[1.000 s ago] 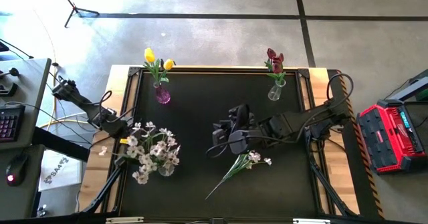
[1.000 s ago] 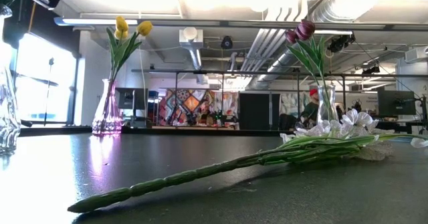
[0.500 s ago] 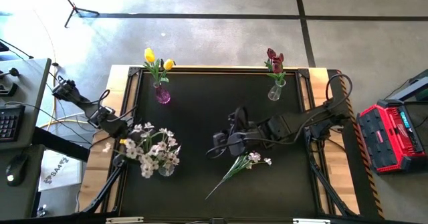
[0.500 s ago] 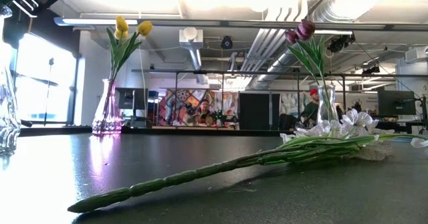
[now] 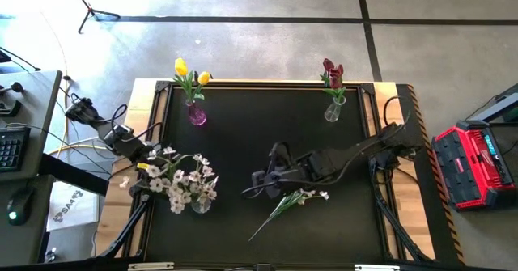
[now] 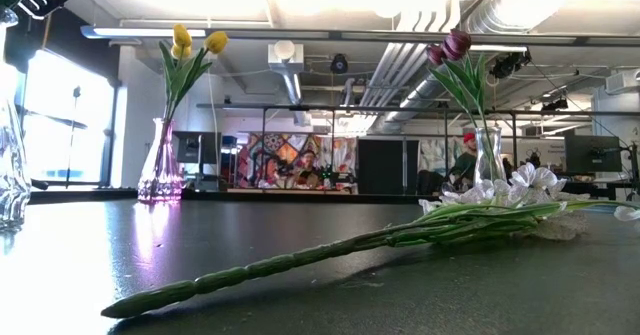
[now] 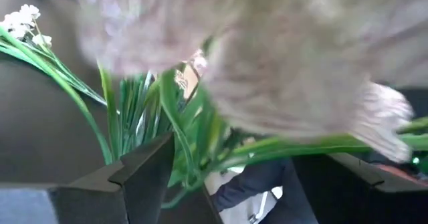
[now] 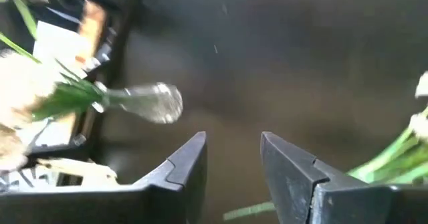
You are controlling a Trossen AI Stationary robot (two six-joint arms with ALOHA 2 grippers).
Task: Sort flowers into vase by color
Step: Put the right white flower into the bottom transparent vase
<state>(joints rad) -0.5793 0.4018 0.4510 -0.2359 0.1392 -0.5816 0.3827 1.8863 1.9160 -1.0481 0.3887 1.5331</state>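
A spray of small white-pinkish blossoms [image 5: 293,199] lies flat on the black table, its green stem [image 6: 300,260] pointing at the near edge. My right gripper [image 5: 254,183] is open just beyond the spray's stem side; its wrist view [image 8: 233,160] shows bare table between the fingers. More white sprays [image 5: 184,182] stand in a clear vase [image 8: 152,102] at the left. My left gripper [image 5: 152,164] is open beside them, with their green stems [image 7: 167,117] between its wide-spread fingers. Yellow tulips [image 5: 188,73] stand in a purple vase [image 6: 160,170], and dark red tulips [image 5: 331,74] in a clear vase [image 6: 488,155].
The two tulip vases stand near the table's far edge, left and right. The table's wooden rim [image 5: 144,117] runs along the sides. Bare black tabletop [image 5: 259,125] lies in the middle. A red case [image 5: 477,162] sits off the table to the right.
My right gripper has moved toward the table's near-left, down toward the spray lying on the table, and stays open. My left gripper has drawn back a little toward the table's left edge. The white sprays in the vase have shifted a little; the other flowers have not moved.
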